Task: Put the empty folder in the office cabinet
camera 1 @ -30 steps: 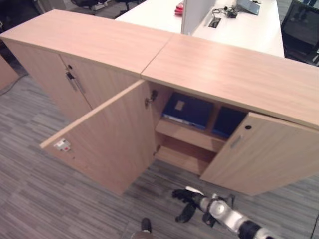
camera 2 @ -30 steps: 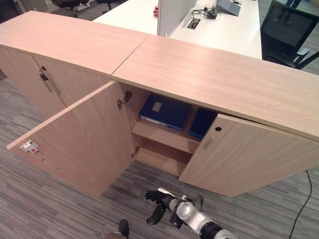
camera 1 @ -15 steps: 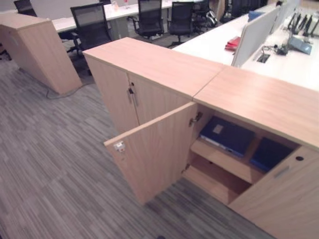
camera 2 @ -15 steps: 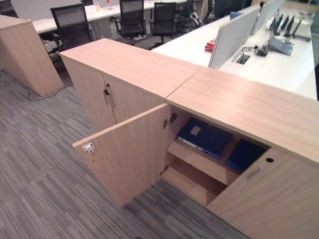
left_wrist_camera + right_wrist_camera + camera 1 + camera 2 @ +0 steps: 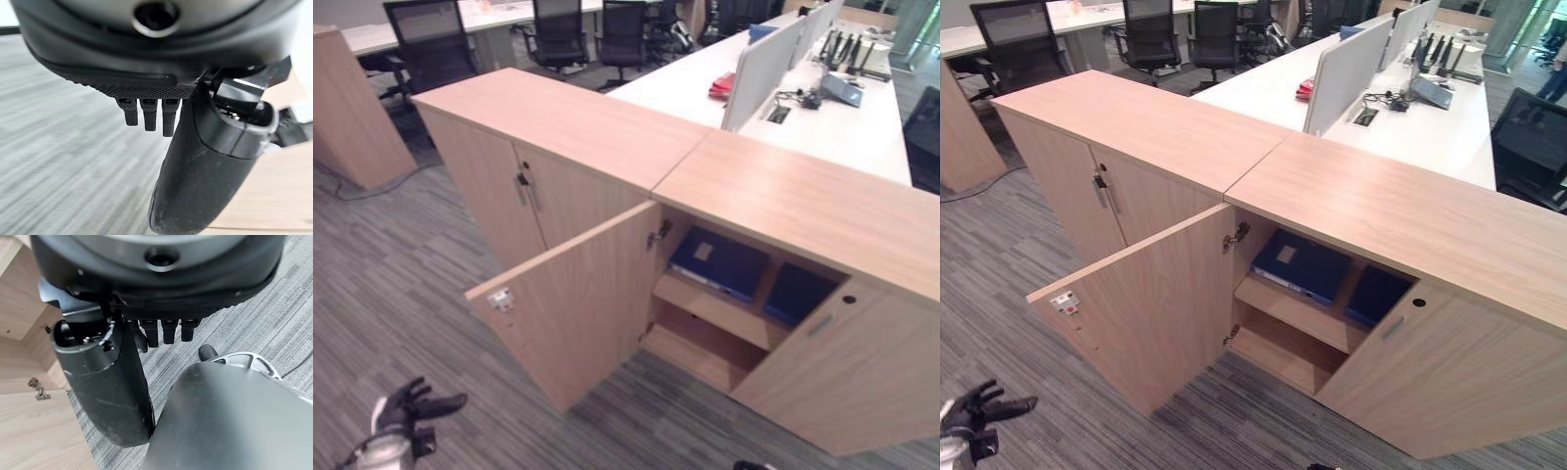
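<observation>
The office cabinet stands with the left door swung out wide and the right door shut, and on its upper shelf two blue folders lie side by side: the larger folder with a pale label, and a second folder just beside it, half hidden behind the right door. Neither hand carries anything. The left hand hangs low over the carpet, well apart from the cabinet, its fingers relaxed and spread; the left wrist view agrees, with straight fingers and nothing between them and the thumb. The right hand shows in its own wrist view, fingers straight and empty, near the cabinet's wood. Judging from this, the folder appears to be already on the shelf, so the step in hand is probably to finish up, most likely by closing the left door. To do that well, bring a flat hand to the outer face of the left door near its free edge, push steadily so the door swings round its hinge, and check that no folder juts past the shelf front
</observation>
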Available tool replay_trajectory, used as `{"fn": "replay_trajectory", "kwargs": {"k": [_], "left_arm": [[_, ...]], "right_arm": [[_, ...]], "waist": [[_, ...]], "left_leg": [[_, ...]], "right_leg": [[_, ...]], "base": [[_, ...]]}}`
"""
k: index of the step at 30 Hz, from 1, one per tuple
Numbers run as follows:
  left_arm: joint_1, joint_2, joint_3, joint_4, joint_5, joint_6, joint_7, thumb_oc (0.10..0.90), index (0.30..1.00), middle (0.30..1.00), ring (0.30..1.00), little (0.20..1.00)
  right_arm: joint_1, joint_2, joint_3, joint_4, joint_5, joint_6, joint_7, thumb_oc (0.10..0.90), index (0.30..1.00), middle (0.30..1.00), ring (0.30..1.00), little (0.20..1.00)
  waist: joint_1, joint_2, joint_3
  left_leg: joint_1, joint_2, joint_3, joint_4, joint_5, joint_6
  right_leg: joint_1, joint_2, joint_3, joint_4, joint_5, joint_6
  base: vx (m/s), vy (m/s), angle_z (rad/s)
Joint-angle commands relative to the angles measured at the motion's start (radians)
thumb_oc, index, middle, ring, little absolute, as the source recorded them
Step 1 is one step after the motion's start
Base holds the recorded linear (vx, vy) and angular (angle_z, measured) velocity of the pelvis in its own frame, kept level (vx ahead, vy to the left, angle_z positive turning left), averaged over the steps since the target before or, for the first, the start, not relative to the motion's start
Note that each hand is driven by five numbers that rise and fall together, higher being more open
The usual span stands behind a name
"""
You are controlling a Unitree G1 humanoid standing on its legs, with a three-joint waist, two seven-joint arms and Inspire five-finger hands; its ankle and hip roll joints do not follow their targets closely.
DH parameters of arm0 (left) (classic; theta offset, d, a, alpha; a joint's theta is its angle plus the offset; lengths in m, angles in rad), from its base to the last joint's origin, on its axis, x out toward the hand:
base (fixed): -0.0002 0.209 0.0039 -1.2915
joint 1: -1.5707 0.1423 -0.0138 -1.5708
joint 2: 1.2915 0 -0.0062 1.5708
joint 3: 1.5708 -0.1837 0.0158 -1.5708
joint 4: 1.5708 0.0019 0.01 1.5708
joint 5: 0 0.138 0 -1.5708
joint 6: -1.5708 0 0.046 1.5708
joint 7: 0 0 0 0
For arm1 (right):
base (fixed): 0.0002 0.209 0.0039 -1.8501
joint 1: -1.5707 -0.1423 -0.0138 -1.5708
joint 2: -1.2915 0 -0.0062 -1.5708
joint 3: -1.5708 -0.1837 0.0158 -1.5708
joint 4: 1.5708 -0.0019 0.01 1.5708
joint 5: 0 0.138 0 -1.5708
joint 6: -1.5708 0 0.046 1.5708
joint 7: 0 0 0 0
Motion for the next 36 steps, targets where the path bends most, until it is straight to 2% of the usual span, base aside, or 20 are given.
{"fn": "replay_trajectory", "kwargs": {"k": [1,4,10,17,18,19,21,22,24,27,30,36], "left_arm": [[-0.137,0.145,-0.024,0.084,0.06,-0.046,0.039,0.8,0.9,0.9,0.9,0.9],[-0.273,0.245,-0.082,0.175,0.073,-0.042,0.031,0.8,0.9,0.9,0.9,0.9],[-0.355,0.256,-0.16,0.119,0.065,-0.051,0.009,0.8,0.9,0.9,0.9,0.9],[-0.334,0.224,-0.285,-0.166,0.054,-0.075,-0.088,0.8,0.9,0.9,0.9,0.9],[-0.32,0.225,-0.301,-0.207,0.05,-0.075,-0.108,0.8,0.9,0.9,0.9,0.9],[-0.285,0.239,-0.346,-0.318,0.029,-0.083,-0.166,0.8,0.9,0.9,0.9,0.9],[-0.281,0.241,-0.345,-0.323,0.028,-0.08,-0.167,0.8,0.9,0.9,0.9,0.9],[-0.248,0.27,-0.412,-0.444,0.034,-0.088,-0.224,0.8,0.9,0.9,0.9,0.9],[-0.242,0.27,-0.45,-0.506,0.047,-0.094,-0.234,0.8,0.9,0.9,0.9,0.9],[-0.231,0.253,-0.48,-0.593,0.043,-0.098,-0.24,0.8,0.9,0.9,0.9,0.9],[-0.141,0.184,-0.518,-0.785,-0.021,-0.105,-0.287,0.8,0.9,0.9,0.9,0.9],[0.037,0.079,-0.525,-0.969,-0.062,-0.088,-0.344,0.8,0.9,0.9,0.9,0.9]], "right_arm": [[-0.016,-0.043,0.039,0.012,-0.002,-0.002,0.004,0.8,0.9,0.9,0.9,0.9],[-0.012,-0.048,0.05,0.016,0.02,-0.005,0.016,0.8,0.9,0.9,0.9,0.9],[-0.009,-0.048,0.043,0.043,0.029,-0.004,0.015,0.8,0.9,0.9,0.9,0.9],[-0.017,-0.046,0.022,0.069,0.036,-0.005,0.019,0.8,0.9,0.9,0.9,0.9],[-0.018,-0.045,0.018,0.072,0.036,-0.005,0.02,0.8,0.9,0.9,0.9,0.9],[-0.016,-0.043,0.01,0.075,0.034,-0.005,0.025,0.8,0.9,0.9,0.9,0.9],[-0.014,-0.042,0.01,0.075,0.033,-0.005,0.025,0.8,0.9,0.9,0.9,0.9],[-0.014,-0.037,0.009,0.088,0.033,-0.006,0.032,0.8,0.9,0.9,0.9,0.9],[-0.014,-0.029,0.011,0.096,0.033,-0.009,0.034,0.8,0.9,0.9,0.9,0.9],[-0.017,-0.022,0.013,0.101,0.034,-0.012,0.034,0.8,0.9,0.9,0.9,0.9],[-0.021,-0.01,0.011,0.1,0.032,-0.015,0.029,0.8,0.9,0.9,0.9,0.9],[-0.029,0.002,0.005,0.115,0.008,-0.019,0.034,0.8,0.9,0.9,0.9,0.9]], "waist": [[0.004,0.023,0.0],[-0.02,0.021,-0.005],[-0.027,0.02,-0.005],[-0.024,0.021,-0.001],[-0.021,0.021,-0.001],[-0.018,0.023,-0.001],[-0.017,0.023,-0.002],[-0.013,0.023,-0.003],[-0.01,0.019,-0.003],[-0.005,0.018,-0.002],[0.001,0.016,0.003],[0.015,0.015,0.007]], "left_leg": [[0.035,0.049,0.042,0.003,-0.089,-0.057],[0.054,0.051,0.067,0.003,-0.094,-0.057],[0.06,0.051,0.073,0.004,-0.094,-0.058],[0.065,0.049,0.073,0.004,-0.095,-0.056],[0.066,0.049,0.074,0.004,-0.095,-0.056],[0.067,0.048,0.074,0.003,-0.096,-0.056],[0.068,0.048,0.074,0.003,-0.096,-0.056],[0.071,0.047,0.073,0.003,-0.097,-0.054],[0.073,0.047,0.072,0.003,-0.098,-0.054],[0.072,0.046,0.069,0.003,-0.098,-0.054],[0.072,0.043,0.061,0.002,-0.101,-0.051],[0.069,0.04,0.053,0.002,-0.105,-0.045]], "right_leg": [[-0.068,-0.017,0.021,-0.074,0.144,0.083],[-0.078,-0.008,0.044,-0.078,0.15,0.086],[-0.08,-0.005,0.045,-0.079,0.155,0.087],[-0.076,-0.005,0.043,-0.082,0.161,0.087],[-0.075,-0.006,0.042,-0.082,0.162,0.087],[-0.074,-0.007,0.04,-0.082,0.165,0.087],[-0.074,-0.007,0.04,-0.082,0.165,0.087],[-0.072,-0.007,0.042,-0.085,0.17,0.087],[-0.069,-0.008,0.04,-0.085,0.172,0.087],[-0.067,-0.009,0.037,-0.086,0.172,0.087],[-0.06,-0.012,0.031,-0.087,0.174,0.087],[-0.055,-0.019,0.025,-0.089,0.18,0.087]], "base": [[-0.01,-0.021,-0.15],[0.0,-0.026,-0.24],[0.0,-0.006,-0.03],[0.0,-0.003,0.01],[0.0,0.0,0.0],[0.0,0.001,-0.03],[0.0,0.001,-0.02],[0.0,0.0,0.0],[0.0,0.0,0.0],[0.0,0.0,0.0],[0.0,0.0,0.0],[0.0,0.004,-0.01]]}}
